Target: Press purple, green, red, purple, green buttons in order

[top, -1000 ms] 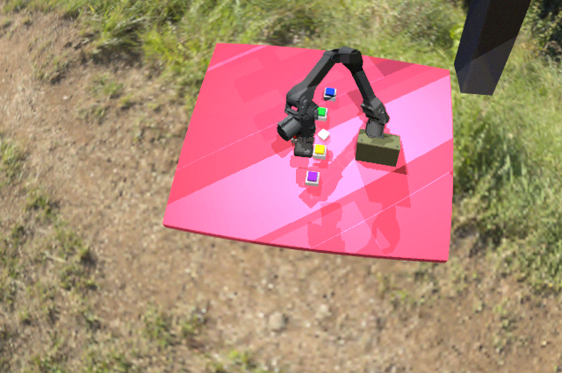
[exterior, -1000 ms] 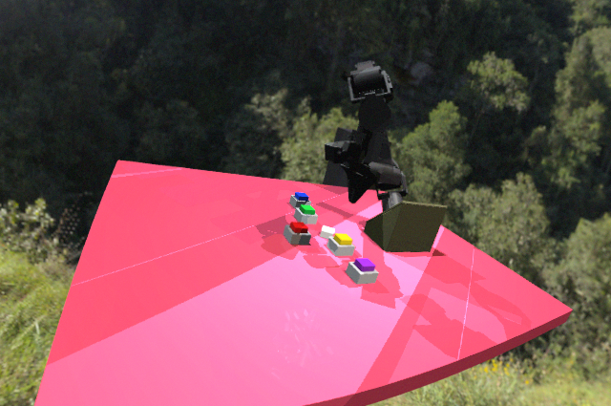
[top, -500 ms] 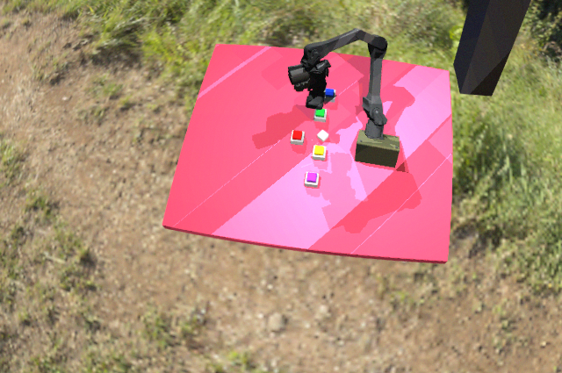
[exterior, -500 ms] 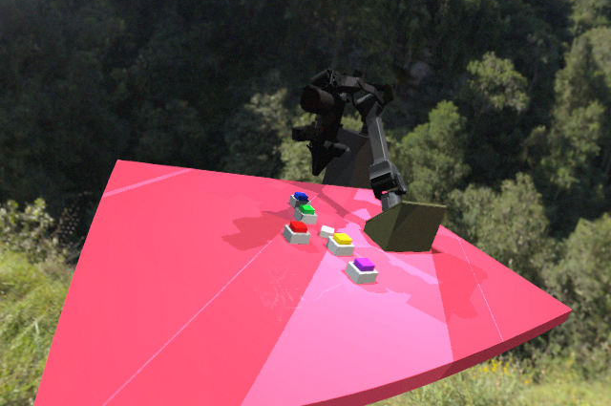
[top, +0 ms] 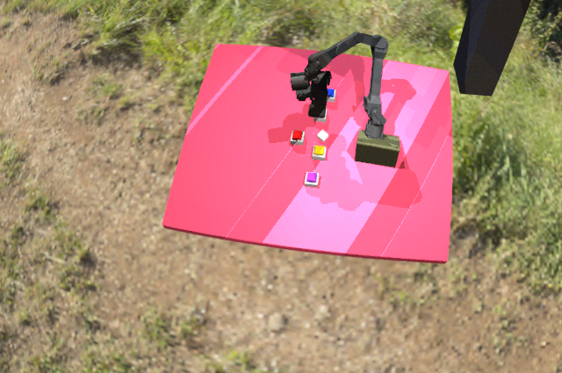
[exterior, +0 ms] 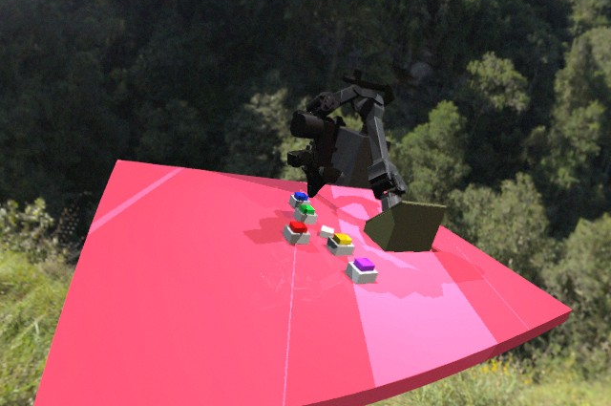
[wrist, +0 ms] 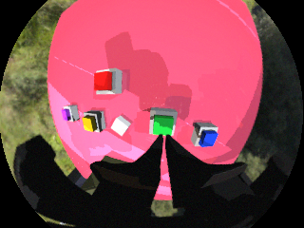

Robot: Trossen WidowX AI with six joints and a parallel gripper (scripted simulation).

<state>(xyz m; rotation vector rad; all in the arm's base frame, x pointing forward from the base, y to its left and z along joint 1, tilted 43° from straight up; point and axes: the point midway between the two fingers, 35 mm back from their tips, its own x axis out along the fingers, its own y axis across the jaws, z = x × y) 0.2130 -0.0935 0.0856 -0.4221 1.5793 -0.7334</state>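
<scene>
Fingers point(top: 317, 110) point(exterior: 313, 186) closed, nothing held, above green button point(top: 321, 118) point(exterior: 306, 209) point(wrist: 163, 124). Green press likely next; completed presses leave no trace, so remaining count unclear.

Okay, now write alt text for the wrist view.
The closed hand points at a green button on a pink table, a blue button to its right. Leftward lie a white block, then yellow, red and purple buttons.
</scene>
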